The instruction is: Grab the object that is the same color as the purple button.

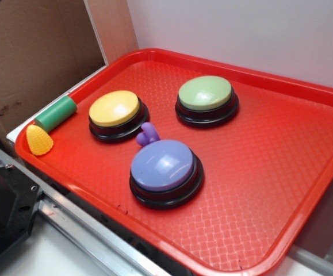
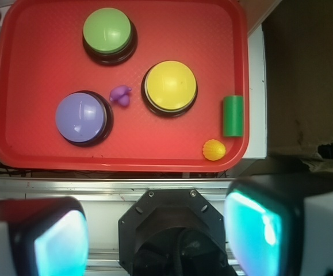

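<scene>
Blurred at the wrist view's bottom edge, the tool (image 2: 154, 230) hangs with its fingers (image 2: 51, 238) wide apart, clear of the red tray (image 2: 5, 144). Beyond, near the tray's front edge, sits the purple button (image 2: 83, 118). Just beside it lies the small purple toy (image 2: 121, 95), between it and the yellow button (image 2: 169, 86). Farther back stands the green button (image 2: 108, 31).

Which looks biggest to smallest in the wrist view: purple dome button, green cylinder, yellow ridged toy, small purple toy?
1. Purple dome button
2. Green cylinder
3. Yellow ridged toy and small two-lobed purple toy: too alike to rank.
</scene>
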Tool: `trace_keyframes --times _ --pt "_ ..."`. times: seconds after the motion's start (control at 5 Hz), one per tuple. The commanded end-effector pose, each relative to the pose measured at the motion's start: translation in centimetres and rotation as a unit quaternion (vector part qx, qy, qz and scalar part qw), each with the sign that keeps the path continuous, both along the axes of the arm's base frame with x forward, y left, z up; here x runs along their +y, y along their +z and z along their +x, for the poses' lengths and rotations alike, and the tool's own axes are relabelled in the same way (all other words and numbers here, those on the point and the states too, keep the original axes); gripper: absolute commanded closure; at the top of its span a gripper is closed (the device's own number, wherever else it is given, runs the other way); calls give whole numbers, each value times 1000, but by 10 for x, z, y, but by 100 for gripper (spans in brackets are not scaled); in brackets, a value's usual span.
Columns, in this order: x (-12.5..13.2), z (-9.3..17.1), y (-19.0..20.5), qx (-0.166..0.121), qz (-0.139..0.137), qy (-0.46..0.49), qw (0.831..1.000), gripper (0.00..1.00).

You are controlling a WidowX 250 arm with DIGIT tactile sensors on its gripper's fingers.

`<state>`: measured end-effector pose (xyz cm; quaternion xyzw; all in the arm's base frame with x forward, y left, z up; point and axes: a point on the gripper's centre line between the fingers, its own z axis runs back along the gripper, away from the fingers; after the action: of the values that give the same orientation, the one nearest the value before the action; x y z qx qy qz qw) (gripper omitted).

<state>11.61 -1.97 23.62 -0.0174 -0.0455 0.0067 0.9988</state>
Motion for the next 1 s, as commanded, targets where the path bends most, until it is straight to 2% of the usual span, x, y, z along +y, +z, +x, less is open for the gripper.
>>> trace_keyframes --times 0.0,0.2,0.4,0.6,0.8 --pt "0 0 0 0 0 0 1000 0" --pt "-8 18 -16 3 -10 42 999 0" --pt "-25 38 -37 6 9 82 997 0" --pt "-33 47 -57 7 -6 140 990 0" --pt "-37 66 -81 -16 -45 227 973 0"
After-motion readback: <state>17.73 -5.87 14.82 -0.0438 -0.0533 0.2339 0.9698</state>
